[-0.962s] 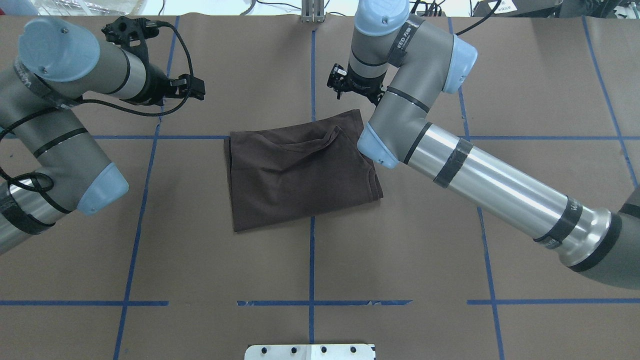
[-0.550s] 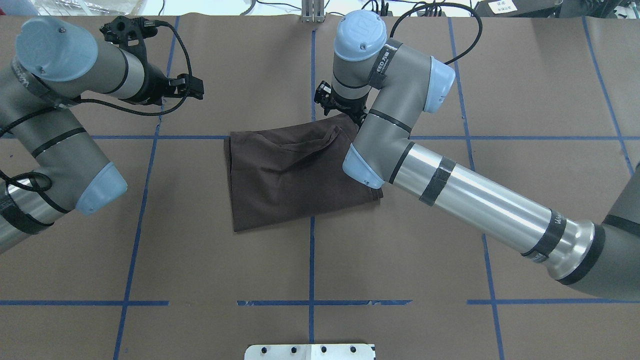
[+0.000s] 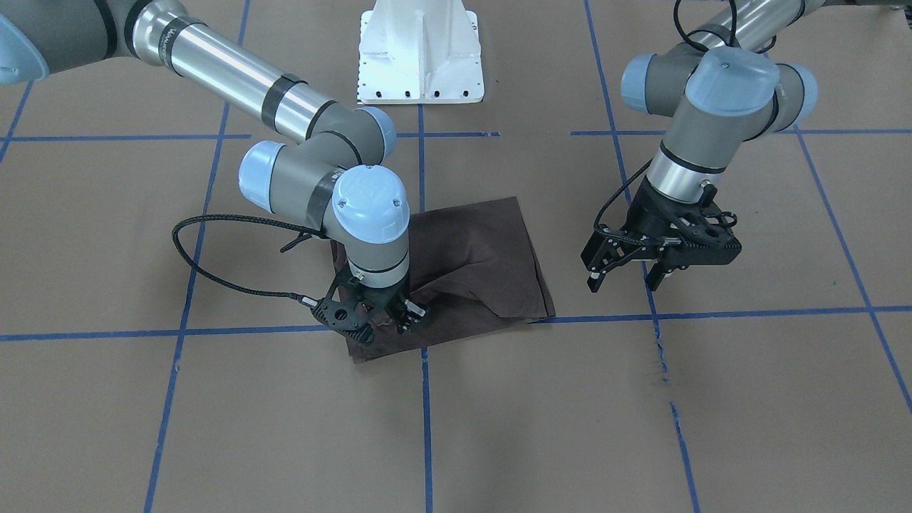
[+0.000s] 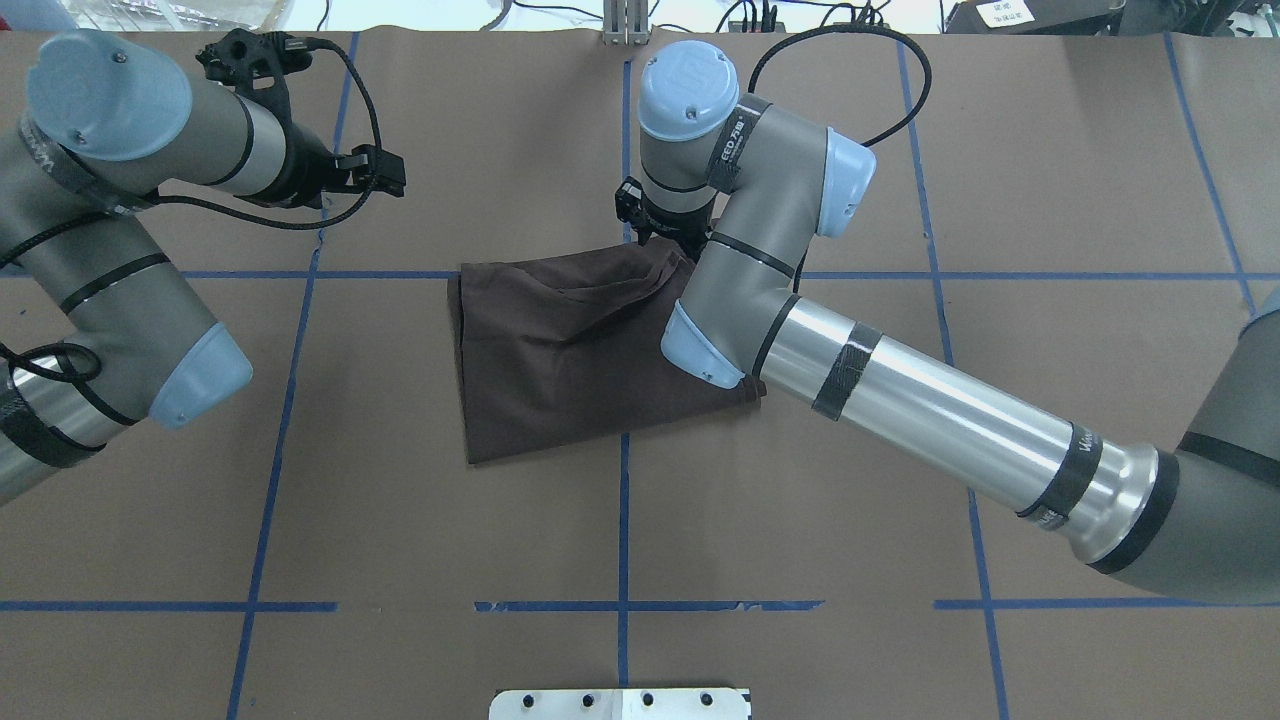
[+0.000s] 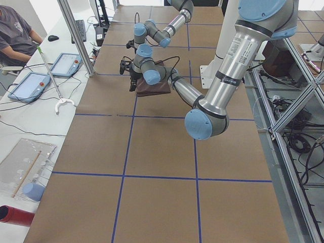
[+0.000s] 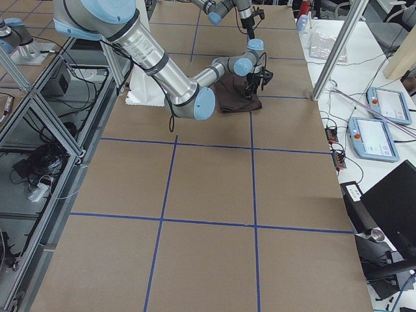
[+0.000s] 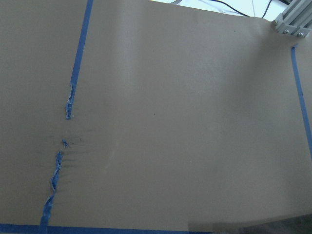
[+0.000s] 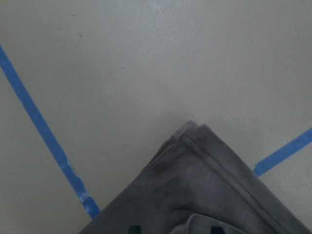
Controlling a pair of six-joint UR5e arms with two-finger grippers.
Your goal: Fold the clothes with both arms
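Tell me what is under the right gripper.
A folded corner of the T-shirt lies under the right gripper, on brown table paper. Whether the gripper touches the cloth cannot be told; whatever the shirt covers is hidden.

From my desk: worktop [image 4: 800, 500] covered in brown paper, matt, faintly creased. Blue tape [image 7: 61, 161] thin, edge ragged and frayed in one stretch. Shirt [image 4: 560, 350] soft dark cloth, matt, with stitched hem showing at corner. Right arm [image 4: 930, 405] has bare polished metal tube that glares on my screen. Joint caps [image 4: 688, 82] smooth pale blue plastic. Left claw [image 3: 621, 285] matt black plastic. Cable [image 3: 214, 278] black, braided sleeve. Pedestal [image 3: 420, 50] white painted metal, satin.
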